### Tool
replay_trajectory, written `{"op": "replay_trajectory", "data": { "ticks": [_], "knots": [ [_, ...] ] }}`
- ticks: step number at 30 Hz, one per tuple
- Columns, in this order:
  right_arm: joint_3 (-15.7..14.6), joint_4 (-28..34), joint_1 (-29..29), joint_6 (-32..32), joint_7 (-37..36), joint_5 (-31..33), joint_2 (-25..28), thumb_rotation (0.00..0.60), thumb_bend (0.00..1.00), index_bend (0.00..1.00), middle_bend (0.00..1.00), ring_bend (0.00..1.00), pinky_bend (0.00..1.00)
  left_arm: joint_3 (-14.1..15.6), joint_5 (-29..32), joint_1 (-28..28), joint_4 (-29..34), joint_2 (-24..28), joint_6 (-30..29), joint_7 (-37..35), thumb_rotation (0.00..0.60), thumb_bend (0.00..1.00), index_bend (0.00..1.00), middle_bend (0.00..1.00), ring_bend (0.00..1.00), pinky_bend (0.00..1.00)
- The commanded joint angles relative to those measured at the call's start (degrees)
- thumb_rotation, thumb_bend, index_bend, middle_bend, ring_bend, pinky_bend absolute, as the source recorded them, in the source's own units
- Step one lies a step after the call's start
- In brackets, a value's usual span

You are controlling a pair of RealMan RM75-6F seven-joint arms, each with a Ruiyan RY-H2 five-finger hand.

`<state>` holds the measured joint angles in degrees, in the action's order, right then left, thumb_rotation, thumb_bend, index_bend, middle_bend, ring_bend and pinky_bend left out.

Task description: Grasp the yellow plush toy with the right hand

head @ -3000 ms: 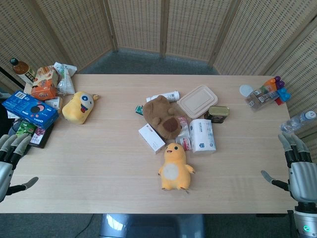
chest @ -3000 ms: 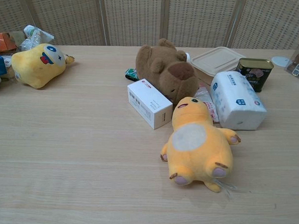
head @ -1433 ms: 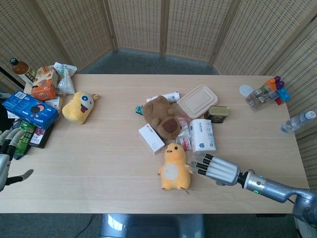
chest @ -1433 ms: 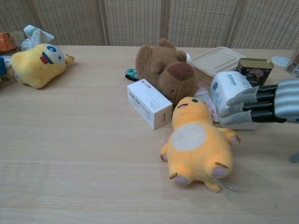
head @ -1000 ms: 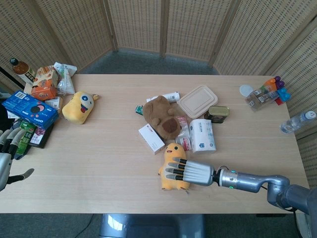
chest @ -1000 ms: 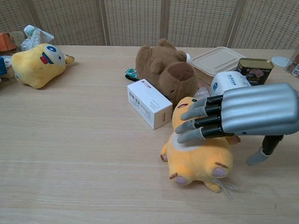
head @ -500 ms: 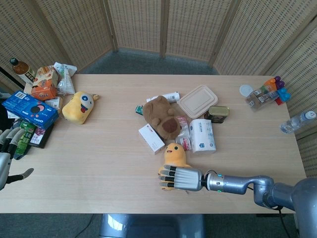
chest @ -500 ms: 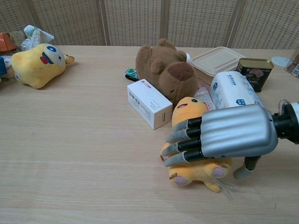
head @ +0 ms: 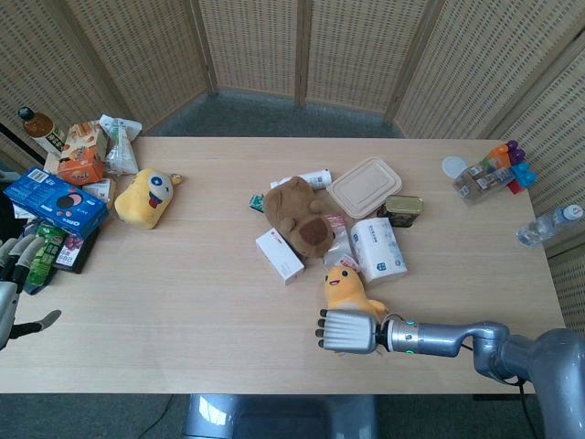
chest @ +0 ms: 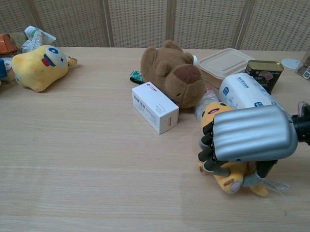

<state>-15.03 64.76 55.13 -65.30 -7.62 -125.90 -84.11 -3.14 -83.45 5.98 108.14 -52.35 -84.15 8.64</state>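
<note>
1. Near the table's (head: 183, 274) front edge, right of centre: right hand (head: 346, 331) sits over the yellow toy (head: 345, 287), fingers curled round its body, grasping it. Chest view shows dark fingers (chest: 209, 143) wrapped over the toy's (chest: 229, 177) left side, thumb low on the other side.
2. Toy's head w/ open red mouth sticks out past the hand's back edge, pointing toward the tissue pack (head: 378, 250); feet poke out under the palm in chest view. Toy looks to be on or just off the table, can't tell which.
3. Tissue pack lies just behind the toy, close to its head; can (head: 402, 209) and lidded food box (head: 365, 187) further back.
4. Brown bear plush (head: 299, 215) lies centre-table, white carton (head: 280, 255) just in front of it, apart from the toy.
5. Left hand (head: 11, 291) at far left edge, off the table, fingers apart, holding nothing.
6. 2nd yellow plush w/ blue eye (head: 146, 197) lies at left, near a blue box (head: 55, 201) and snack packs.
7. Far right: clear container and multicoloured knobbly toy, water bottle (head: 550, 223) past the table edge.
</note>
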Motion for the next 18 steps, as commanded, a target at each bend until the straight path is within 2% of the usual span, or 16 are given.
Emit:
{"op": "replay_trajectory", "data": {
  "ticks": [1, 7, 18],
  "knots": [
    [0.0, 2.6, 0.3, -0.7, 1.7, 0.4, 2.4, 0.6, 0.31, 0.67, 0.61, 0.45, 0.5, 0.0, -0.1, 0.0, 0.1, 0.1, 0.1, -0.2, 0.6, 0.0, 0.0, 0.0, 0.0, 0.0],
    [0.3, 9.0, 0.8, -0.4, 5.7, 1.1, 7.8, 0.6, 0.31, 0.67, 0.61, 0.45, 0.5, 0.4, -0.9, 0.1, 0.4, 0.2, 0.3, -0.7, 0.6, 0.0, 0.0, 0.0, 0.0, 0.0],
    [3.4, 22.8, 2.7, 0.4, 14.1, 1.1, 17.8, 0.6, 0.3, 0.68, 0.63, 0.45, 0.51, 0.5, -1.6, 0.0, 0.8, 0.5, 0.0, -1.2, 0.6, 0.0, 0.0, 0.0, 0.0, 0.0]
  ]
}}
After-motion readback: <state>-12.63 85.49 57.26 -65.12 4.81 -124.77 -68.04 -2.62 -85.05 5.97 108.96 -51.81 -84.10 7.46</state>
